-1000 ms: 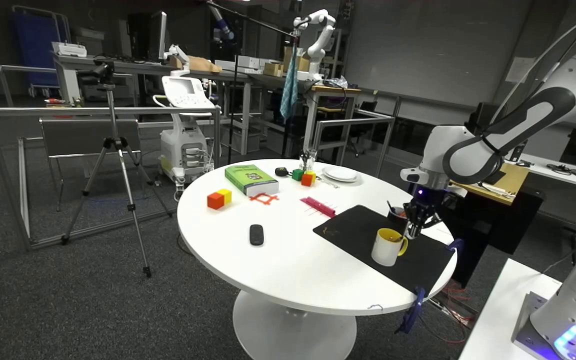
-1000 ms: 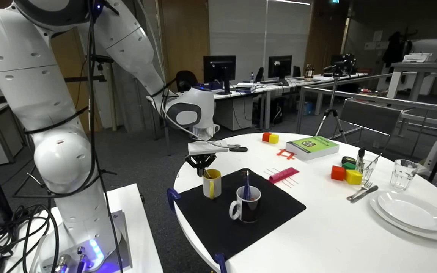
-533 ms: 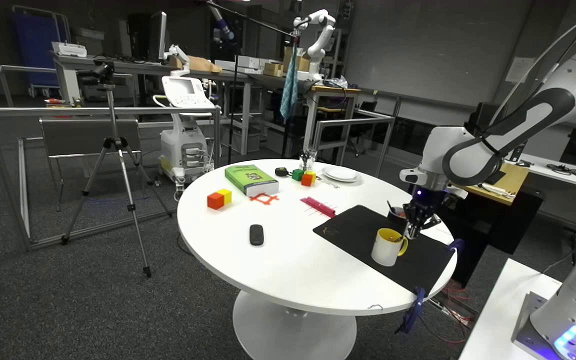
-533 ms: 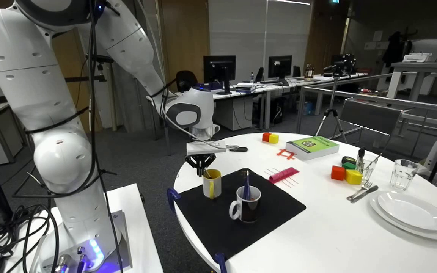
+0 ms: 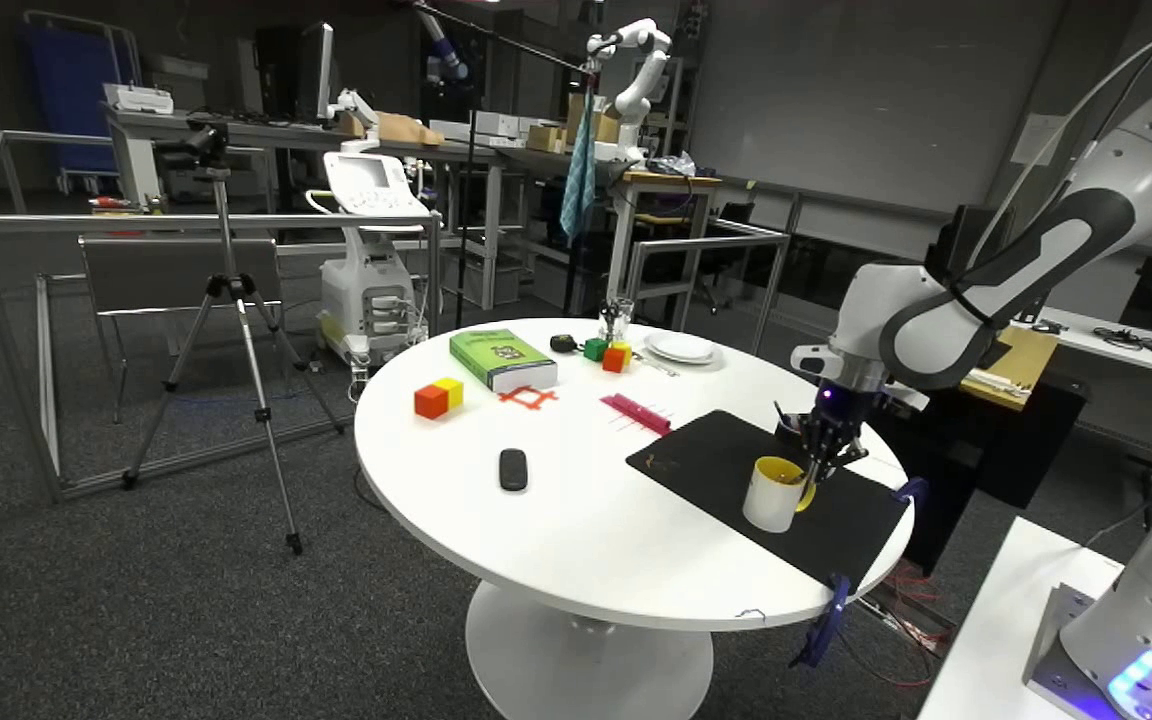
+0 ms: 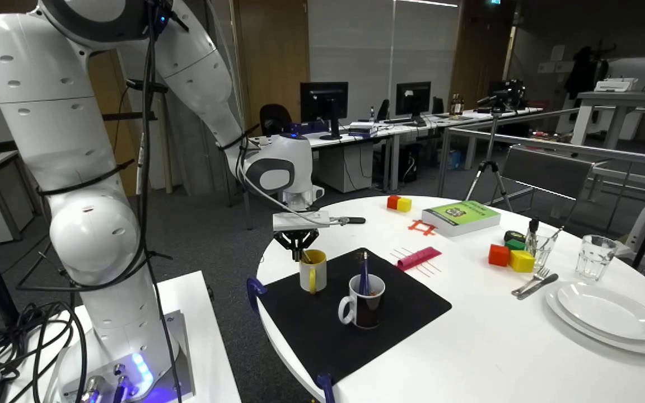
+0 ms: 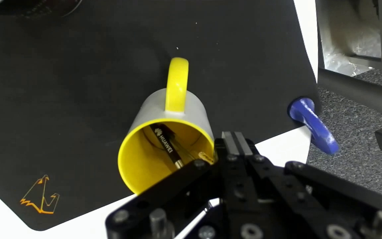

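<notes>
A white mug (image 5: pixel 766 505) with yellow inside and yellow handle stands upright on a black mat (image 6: pixel 412 305). Inside it leans a dark pen (image 7: pixel 166 142) lettered HUAWEI, along with other thin items partly hidden. My gripper (image 7: pixel 237 143) is shut, its pads together and nothing visible between them. The fingertips are just beside the mug's rim in the wrist view; whether they touch it I cannot tell. In an exterior view the gripper (image 6: pixel 297 254) hangs at the mug's far side. A dark mug (image 6: pixel 368 313) with a white handle, holding pens, stands on the same mat.
Blue clamps (image 7: pixel 315 124) grip the mat at the edge of the round white table (image 5: pixel 576 540). Farther off lie a pink roll (image 6: pixel 417 258), a green book (image 6: pixel 462 215), coloured cubes (image 6: pixel 499 255), glasses (image 6: pixel 594 257), cutlery (image 6: pixel 536 285), plates (image 6: pixel 608 313) and a black oblong object (image 5: pixel 513 469).
In the last half second the gripper has come lower and tilted, its tips now overlapping the white mug's handle in an exterior view. The arm has shifted with it; both mugs stay put.
</notes>
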Tool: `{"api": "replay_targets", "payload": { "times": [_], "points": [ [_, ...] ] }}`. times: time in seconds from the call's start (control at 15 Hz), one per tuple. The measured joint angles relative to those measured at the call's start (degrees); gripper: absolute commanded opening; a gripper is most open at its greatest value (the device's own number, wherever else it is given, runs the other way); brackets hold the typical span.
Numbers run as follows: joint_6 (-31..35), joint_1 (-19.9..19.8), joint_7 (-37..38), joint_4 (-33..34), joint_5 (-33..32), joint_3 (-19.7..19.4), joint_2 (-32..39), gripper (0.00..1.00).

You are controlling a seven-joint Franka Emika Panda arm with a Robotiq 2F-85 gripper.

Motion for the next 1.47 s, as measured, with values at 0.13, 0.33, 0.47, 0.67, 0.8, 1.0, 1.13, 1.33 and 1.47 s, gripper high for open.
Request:
{"api": "replay_targets", "payload": {
  "times": [0.13, 0.33, 0.47, 0.67, 0.8, 1.0, 1.13, 1.33, 1.47],
  "points": [
    [0.38, 0.0, 1.06, 0.26, -0.3, 0.53, 0.76, 0.0],
    [0.4, 0.0, 2.51, 0.82, -0.65, 1.19, 1.56, 0.0],
    [0.42, 0.0, 3.44, 1.43, -0.65, 1.62, 2.04, 0.0],
    [0.85, 0.0, 4.6, 2.42, -0.63, 2.08, 2.7, 0.0],
    [1.43, -0.01, 5.32, 2.97, -0.43, 2.21, 2.93, 0.0],
    [2.89, -0.05, 6.36, 3.75, -0.12, 2.34, 3.73, 0.0],
    [3.66, -0.09, 7.2, 4.16, -0.09, 2.5, 4.32, 0.0],
    [4.33, -0.53, 9.58, 4.7, -0.09, 3.15, 4.99, 0.0],
    [4.33, -0.72, 12.67, 5.13, -0.12, 3.34, 5.36, 0.0]
  ]
}}
